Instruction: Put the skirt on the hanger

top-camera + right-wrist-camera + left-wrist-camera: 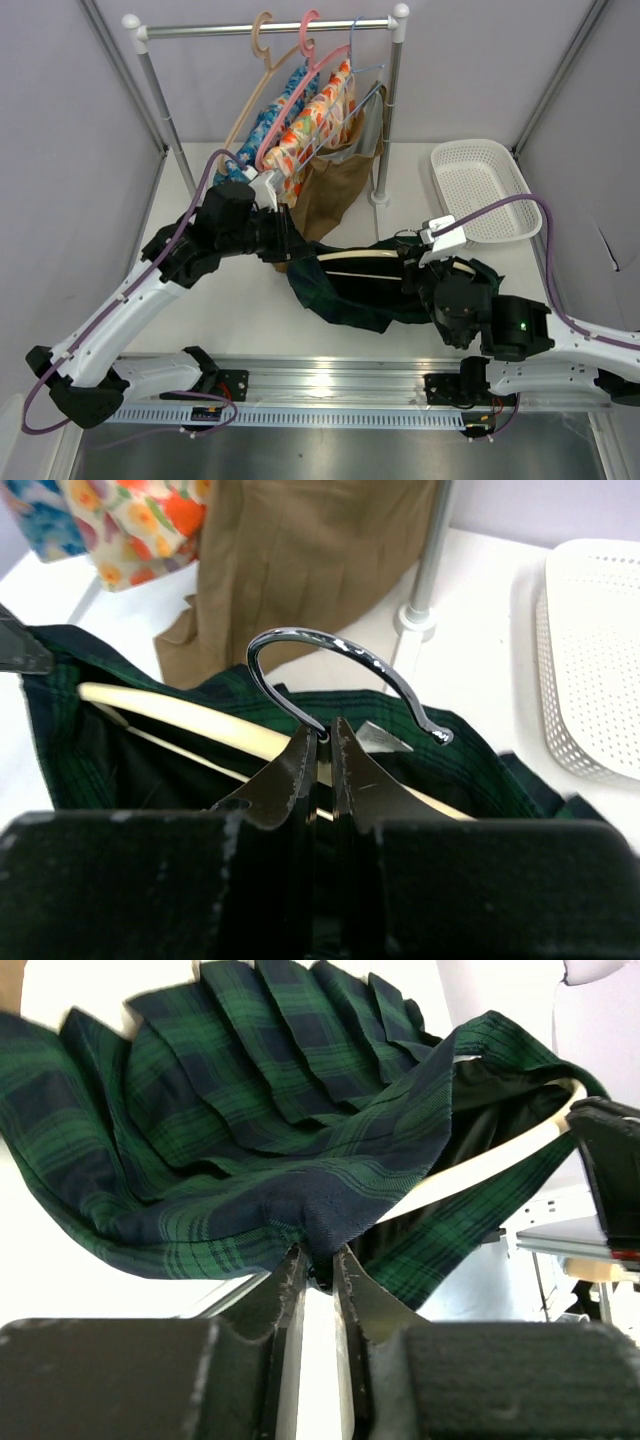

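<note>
Roughly midway, by my judgement. Left gripper (pixel 318 1260), in front of the rail (pixel 270 28), is pinched tight on the skirt (pixel 340 300) edge. The hanger (pixel 355 256) lies partly inside the cloth and looks not fully seated. Right gripper (pixel 325 735), front-right of the rail, is clamped at the hook base. Count: one skirt, one cream hanger, one basket (pixel 480 185) right of the rail.
</note>
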### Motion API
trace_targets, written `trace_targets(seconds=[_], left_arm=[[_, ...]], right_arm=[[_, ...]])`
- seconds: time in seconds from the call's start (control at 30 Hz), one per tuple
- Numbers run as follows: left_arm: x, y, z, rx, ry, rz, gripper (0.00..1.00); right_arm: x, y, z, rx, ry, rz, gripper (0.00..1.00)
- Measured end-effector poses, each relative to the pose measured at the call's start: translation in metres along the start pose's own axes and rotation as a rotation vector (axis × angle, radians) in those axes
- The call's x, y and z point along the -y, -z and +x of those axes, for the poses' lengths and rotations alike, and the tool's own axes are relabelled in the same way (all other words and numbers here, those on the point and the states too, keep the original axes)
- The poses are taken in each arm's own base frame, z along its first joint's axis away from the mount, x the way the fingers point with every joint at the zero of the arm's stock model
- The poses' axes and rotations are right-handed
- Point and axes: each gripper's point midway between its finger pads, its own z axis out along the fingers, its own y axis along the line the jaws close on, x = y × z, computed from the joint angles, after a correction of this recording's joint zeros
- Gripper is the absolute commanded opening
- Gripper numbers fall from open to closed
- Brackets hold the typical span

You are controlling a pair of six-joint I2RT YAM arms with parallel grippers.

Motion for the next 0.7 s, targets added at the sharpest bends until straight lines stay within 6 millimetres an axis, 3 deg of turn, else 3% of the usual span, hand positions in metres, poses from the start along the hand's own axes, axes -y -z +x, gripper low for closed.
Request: trace_targets(seconds=[0.17,0.37,0.7], left_arm=[[0.007,0.008,-0.006,0.038,-0.046,0.036,0.31],[0.016,0.021,-0.013,0.082,-0.108,0.075,0.41],[0.059,0.082,-0.054,0.309,-0.366,0.206,0.53]], right_arm=[[-0.003,0.003,-0.013,0.0,-0.011,-0.041,0.0],[-0.007,0.002,-0.013,-0.012,-0.019,-0.083,0.0],[-0.006,0.008,-0.026,-0.018,-0.058,-0.146,0.0]])
